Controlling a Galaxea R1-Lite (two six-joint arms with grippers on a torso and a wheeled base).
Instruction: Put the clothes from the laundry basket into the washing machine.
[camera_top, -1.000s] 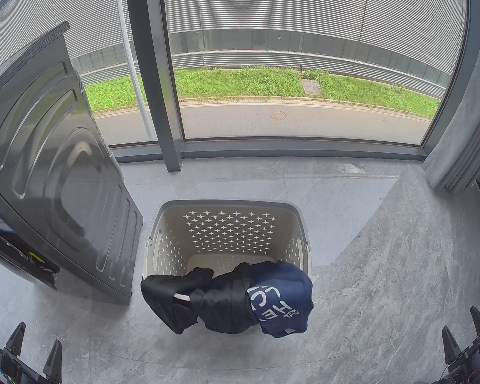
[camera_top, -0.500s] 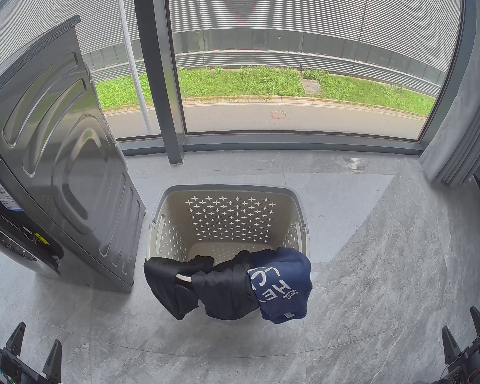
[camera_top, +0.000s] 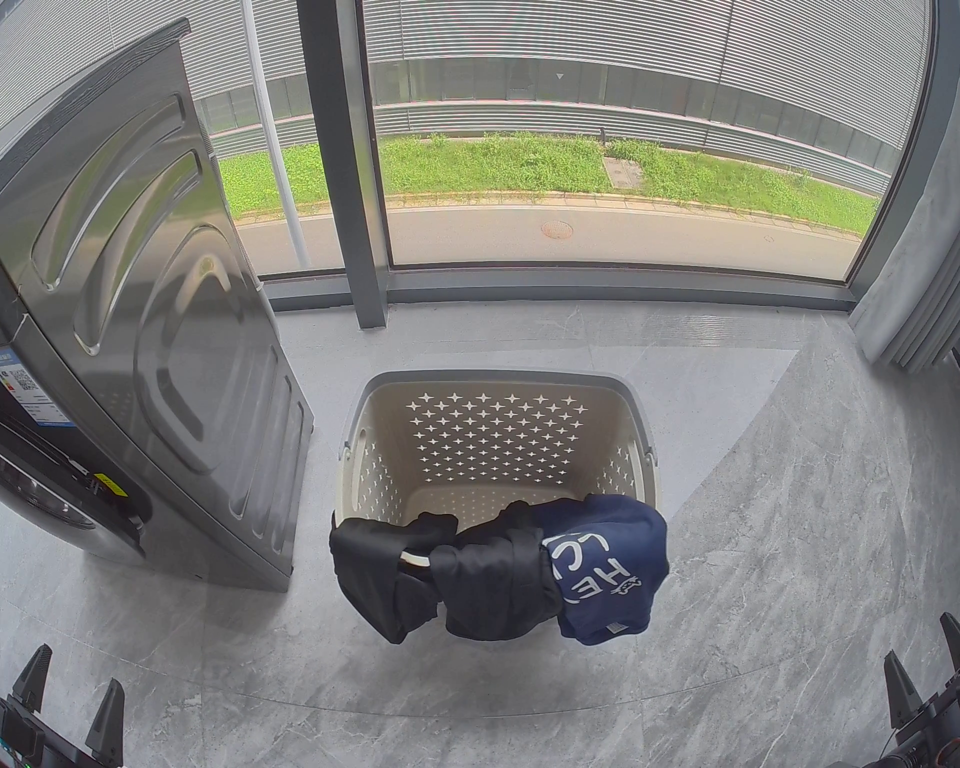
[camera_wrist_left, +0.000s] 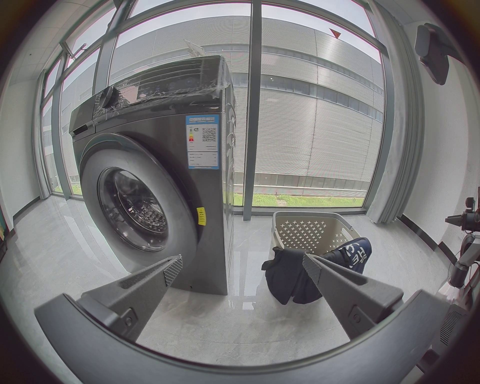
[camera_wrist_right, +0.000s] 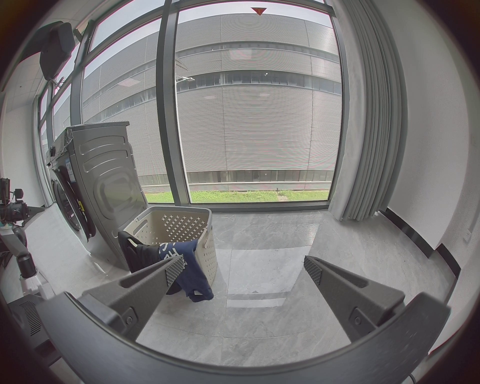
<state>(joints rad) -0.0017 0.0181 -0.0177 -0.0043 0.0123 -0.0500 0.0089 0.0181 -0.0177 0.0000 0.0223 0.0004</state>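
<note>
Clothes (camera_top: 500, 580) hang over laundry basket (camera_top: 500, 378) rim, none loaded in washing machine (camera_top: 150, 300), I judge; left gripper (camera_wrist_left: 240, 267) and right gripper (camera_wrist_right: 242, 267) gape empty.

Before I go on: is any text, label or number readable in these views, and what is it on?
Navy garment draped over the laundry basket rim: white letters, folded and upside down, no whole word readable.
Washing machine front, blue-and-white label: print too small to read.
Yellow sticker below that label: too small to read.
Nothing can be quoted reliably.
</note>
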